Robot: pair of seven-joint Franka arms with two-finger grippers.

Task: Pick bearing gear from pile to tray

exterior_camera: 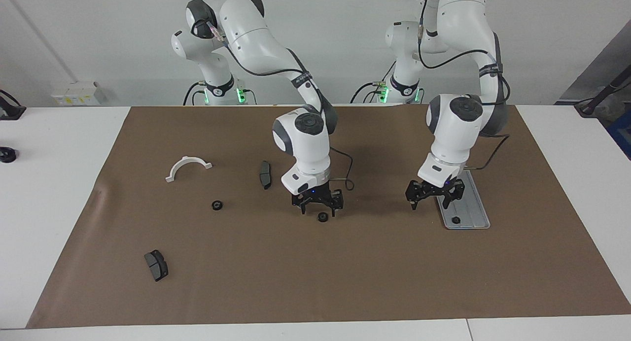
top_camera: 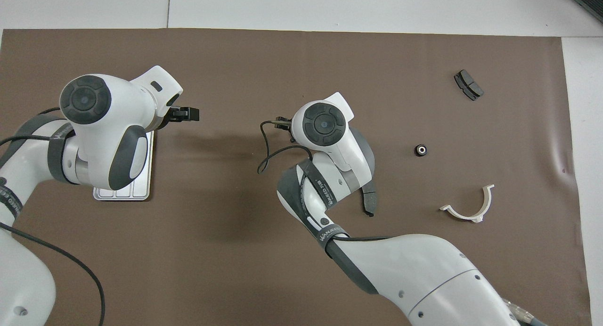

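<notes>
On the brown mat (exterior_camera: 345,282) that covers the middle of the table, 1 small black gear (exterior_camera: 323,217) lies directly under the right gripper (exterior_camera: 317,206). That gripper hangs just above the gear with its fingers spread apart and holds nothing. Toward the left arm's end of the mat sits the silver tray (exterior_camera: 475,210), and a 2nd black gear (exterior_camera: 456,220) rests in it at the end farther from the robots. The left gripper (exterior_camera: 434,199) hangs over the tray's edge and the mat beside it, its fingers also spread wide and empty. Toward the right arm's end lie the other loose parts: a 3rd black gear (exterior_camera: 217,205), a white half-ring bracket (exterior_camera: 188,167) nearer to the robots, 1 dark brake pad (exterior_camera: 265,174) beside the right arm's wrist, and another brake pad (exterior_camera: 156,265) farthest from the robots.
</notes>
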